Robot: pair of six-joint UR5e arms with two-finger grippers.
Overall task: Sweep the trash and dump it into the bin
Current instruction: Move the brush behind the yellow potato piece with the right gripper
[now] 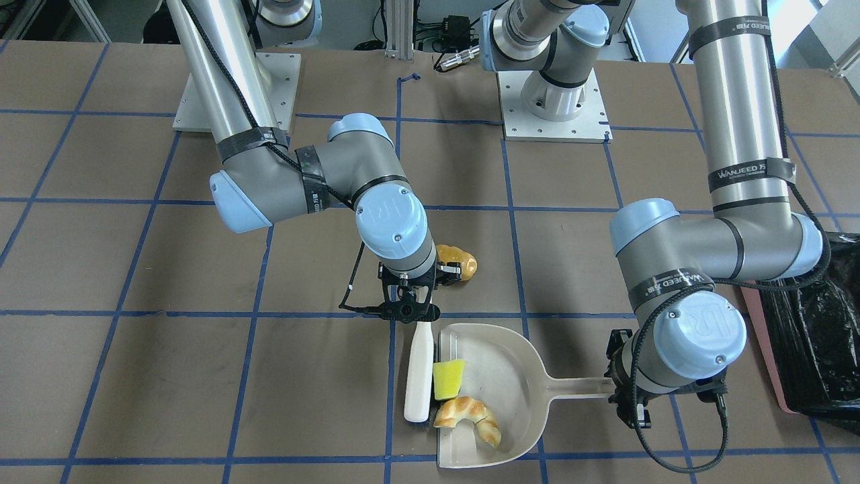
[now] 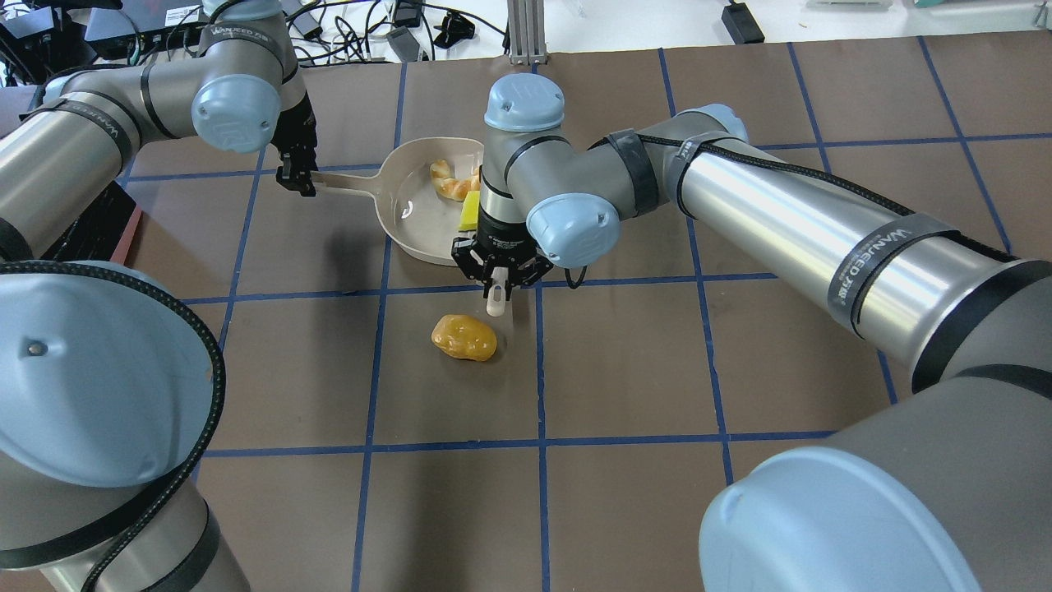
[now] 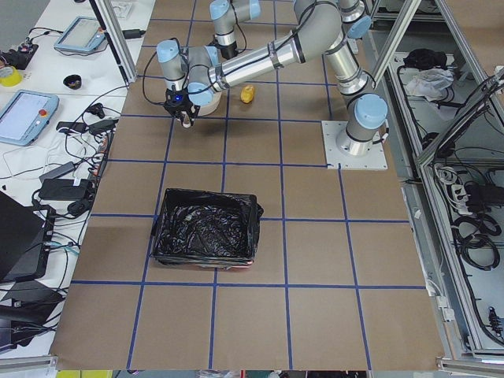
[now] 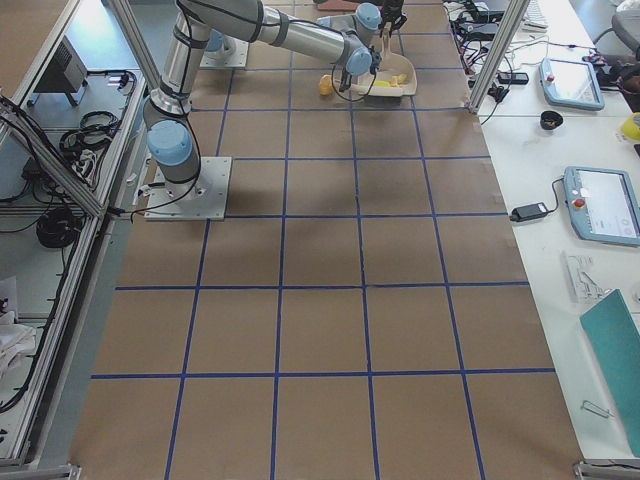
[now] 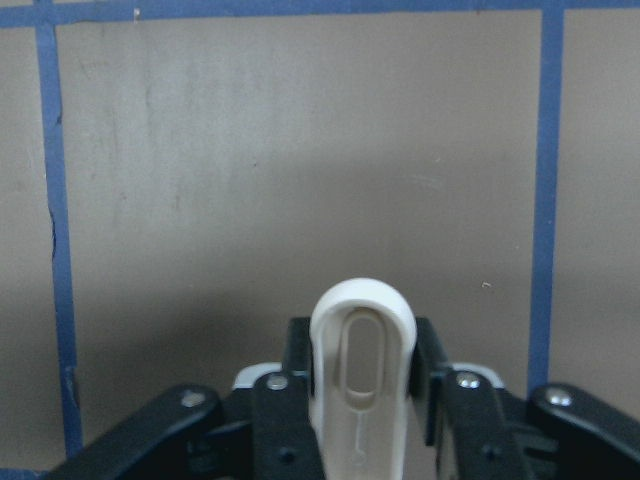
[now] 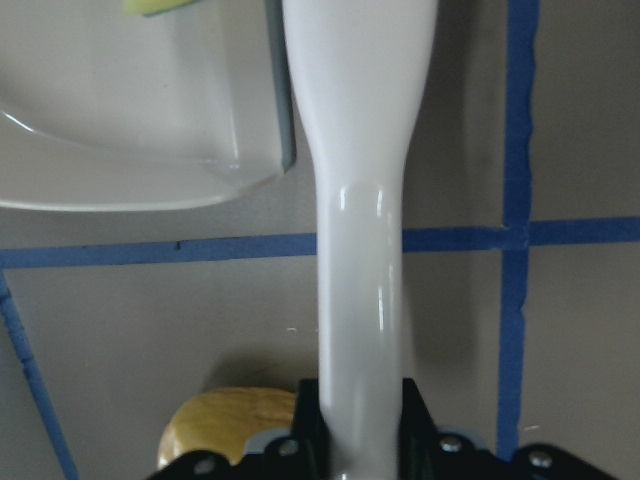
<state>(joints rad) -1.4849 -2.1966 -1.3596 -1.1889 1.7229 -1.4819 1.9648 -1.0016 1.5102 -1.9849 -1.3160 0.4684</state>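
The glossy golden-brown roll [image 1: 458, 262] lay alone on the brown table [image 1: 134, 269], outside the pan, while the tan croissant [image 1: 468, 415] and the yellow sponge piece [image 1: 448, 378] were already gathered inside the beige dustpan [image 1: 510, 376], near its open mouth. In the front-facing view the roll was found just to the upper right of the right gripper [image 2: 498, 289]. In the overhead view it sat just below and slightly left of that gripper, on the robot's side of the pan. The fingers of that gripper were clenched on the white handle of the brush [image 1: 419, 376], whose long axis ran along the pan's mouth, with the bristle end far from the roll and the handle end close to it. The dustpan's handle was clamped by the left gripper [image 2: 297, 177], as the left wrist view confirmed. The pink bin [image 3: 206, 232], lined with black plastic, stood well apart at the table's left end. The right arm was judged much the nearer to the roll. The next sweep would probably require the brush head to be carried past the roll to its robot side and then drawn toward the pan's mouth.
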